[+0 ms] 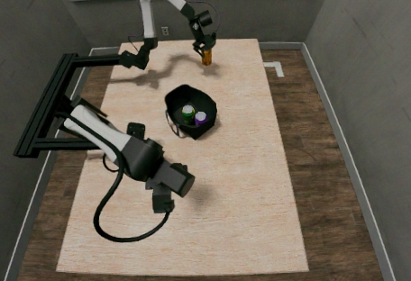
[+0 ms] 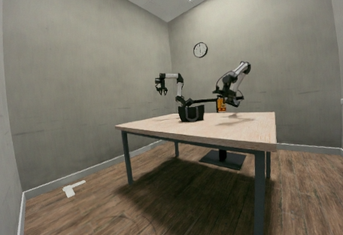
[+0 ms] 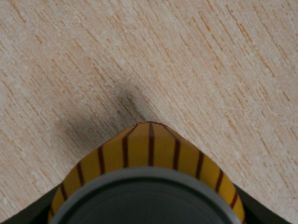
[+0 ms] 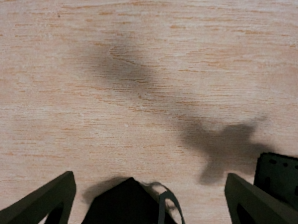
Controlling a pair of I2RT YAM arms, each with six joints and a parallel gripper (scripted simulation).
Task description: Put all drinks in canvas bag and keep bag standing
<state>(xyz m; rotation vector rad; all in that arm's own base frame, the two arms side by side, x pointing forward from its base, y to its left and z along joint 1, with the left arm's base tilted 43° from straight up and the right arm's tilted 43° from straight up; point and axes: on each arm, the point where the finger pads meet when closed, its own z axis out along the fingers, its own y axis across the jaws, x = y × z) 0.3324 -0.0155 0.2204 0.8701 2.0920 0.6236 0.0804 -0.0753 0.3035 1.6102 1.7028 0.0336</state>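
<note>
Your left arm (image 1: 148,15) (image 2: 241,72) has its jaws closed around the orange drink (image 1: 206,58) (image 2: 221,105) (image 3: 150,157), top centre in the top view; your right arm's (image 1: 105,131) (image 2: 172,76) are parted and hold nothing. Expect a stiff, smooth, fairly weighty cylinder: keep gripping its sides near the top, level. The bag (image 1: 196,131) (image 2: 186,114) (image 4: 125,205), mid-frame, looks soft; clear its walls, then lower beside the green drink (image 1: 187,115) and purple drink (image 1: 201,118).

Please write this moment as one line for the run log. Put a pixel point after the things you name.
Left pincer (image 1: 205,49) (image 2: 227,99) (image 3: 149,202): holding orange drink (image 1: 206,58) (image 2: 221,105) (image 3: 151,150) | Right pincer (image 1: 180,181) (image 2: 162,92) (image 4: 150,176): open | Bag (image 1: 180,96) (image 2: 184,114) (image 4: 122,205): standing, green drink (image 1: 188,115) and purple drink (image 1: 200,118) inside
</note>
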